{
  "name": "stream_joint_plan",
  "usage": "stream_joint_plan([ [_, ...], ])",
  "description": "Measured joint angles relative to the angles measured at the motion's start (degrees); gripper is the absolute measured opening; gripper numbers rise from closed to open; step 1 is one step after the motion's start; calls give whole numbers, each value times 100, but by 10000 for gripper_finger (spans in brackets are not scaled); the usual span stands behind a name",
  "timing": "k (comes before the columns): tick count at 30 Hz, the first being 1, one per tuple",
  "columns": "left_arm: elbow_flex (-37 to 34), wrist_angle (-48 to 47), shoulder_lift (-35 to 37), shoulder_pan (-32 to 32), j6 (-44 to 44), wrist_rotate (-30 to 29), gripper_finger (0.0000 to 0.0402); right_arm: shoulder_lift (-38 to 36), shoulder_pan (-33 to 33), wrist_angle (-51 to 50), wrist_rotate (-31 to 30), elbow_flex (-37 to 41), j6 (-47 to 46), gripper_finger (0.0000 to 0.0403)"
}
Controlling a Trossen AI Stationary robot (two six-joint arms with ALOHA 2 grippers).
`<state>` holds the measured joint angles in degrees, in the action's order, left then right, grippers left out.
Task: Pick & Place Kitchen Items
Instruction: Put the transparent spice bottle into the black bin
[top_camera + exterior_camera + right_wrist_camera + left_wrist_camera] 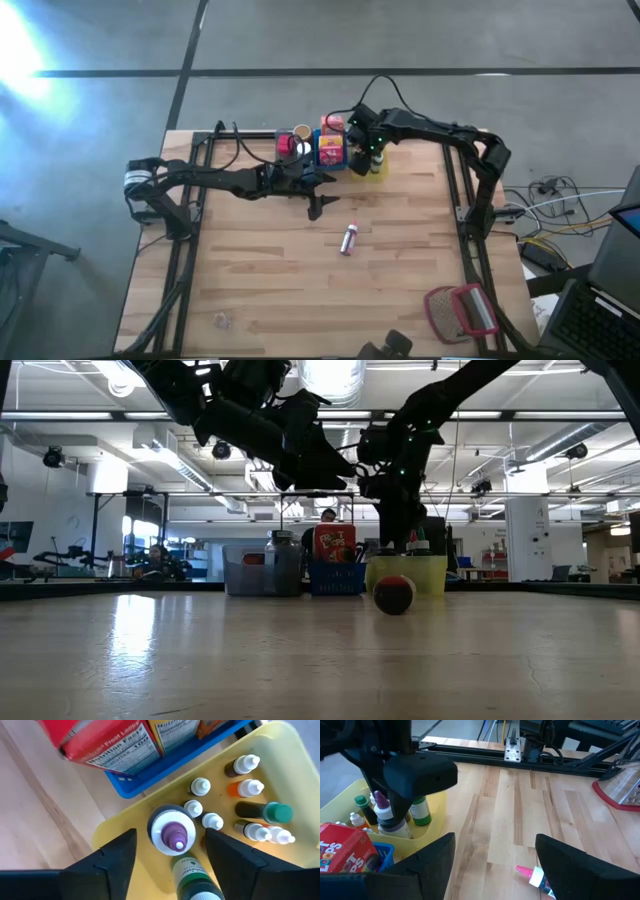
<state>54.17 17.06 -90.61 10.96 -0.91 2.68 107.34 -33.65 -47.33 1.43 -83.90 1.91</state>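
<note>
Purple-tipped bottle (pixel 172 834) between right tool (pixel 170 851) fingers; unseen overhead.

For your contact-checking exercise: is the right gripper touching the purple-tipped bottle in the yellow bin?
Apart. The right wrist view shows the right gripper open, with gaps on both sides of the purple-tipped bottle.

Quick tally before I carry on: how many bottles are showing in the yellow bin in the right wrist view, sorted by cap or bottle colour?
White-cap bottles: 7
Green-cap bottle: 1
Purple-tip bottle: 1
Green bottle: 1
Total: 10 in view
</note>
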Motion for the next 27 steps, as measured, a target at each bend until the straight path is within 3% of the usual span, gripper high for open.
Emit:
stream_joint_plan([
  [13,0,-2,0,0,-90,0,282,-837,0,-46,-315,-17,13,258],
  [27,-4,-122,0,-15,-903,2,282,-2412,238,-507,-312,-22,-52,211],
])
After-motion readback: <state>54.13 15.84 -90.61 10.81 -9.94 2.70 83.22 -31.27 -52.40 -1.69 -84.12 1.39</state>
